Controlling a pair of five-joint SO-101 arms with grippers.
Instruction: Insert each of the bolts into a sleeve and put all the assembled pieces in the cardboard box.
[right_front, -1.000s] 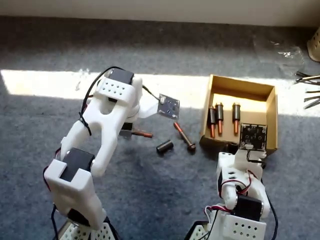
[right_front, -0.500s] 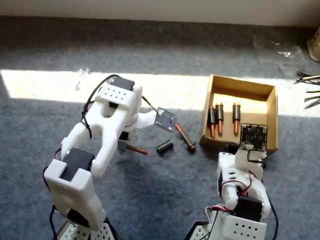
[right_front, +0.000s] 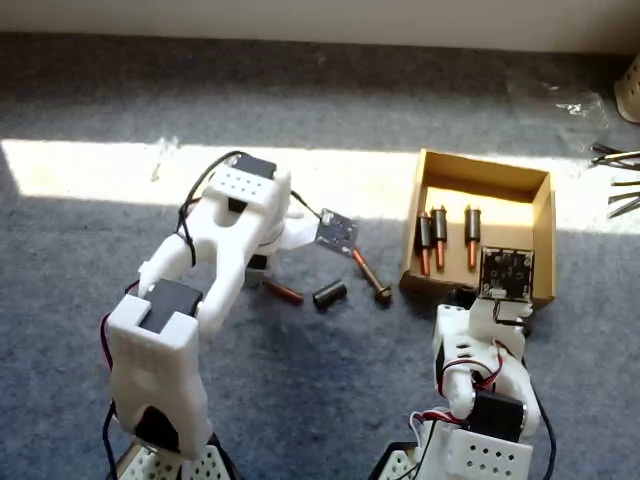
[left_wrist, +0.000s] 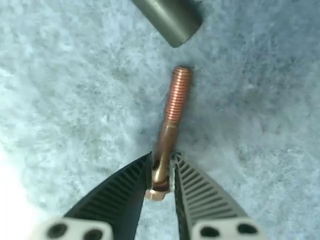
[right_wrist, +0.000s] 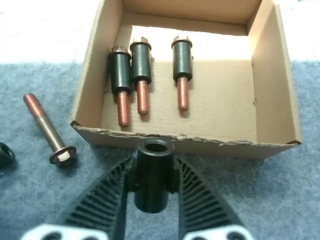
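My left gripper (left_wrist: 162, 157) is opening around the head end of a copper bolt (left_wrist: 172, 107). The bolt's threaded tip points at the open end of a loose black sleeve (left_wrist: 170, 20), a short gap away. From above, this bolt (right_front: 283, 291) lies low over the carpet just left of the sleeve (right_front: 329, 295). My right gripper (right_wrist: 153, 162) is shut on another black sleeve (right_wrist: 152, 185), held upright just outside the near wall of the cardboard box (right_wrist: 270, 85). Three assembled pieces (right_wrist: 141, 70) lie side by side in the box. A second loose bolt (right_wrist: 47, 130) lies left of the box.
Grey carpet covers the floor, with a sunlit strip (right_front: 90, 165) across the back. The loose bolt (right_front: 368, 272) lies between the free sleeve and the box (right_front: 540, 235). Metal tools (right_front: 620, 180) and clear plastic wrap (right_front: 560, 100) sit at the far right.
The left arm has lowered the bolt, closer to the loose sleeve and in line with it. The right arm has stayed still with its sleeve.
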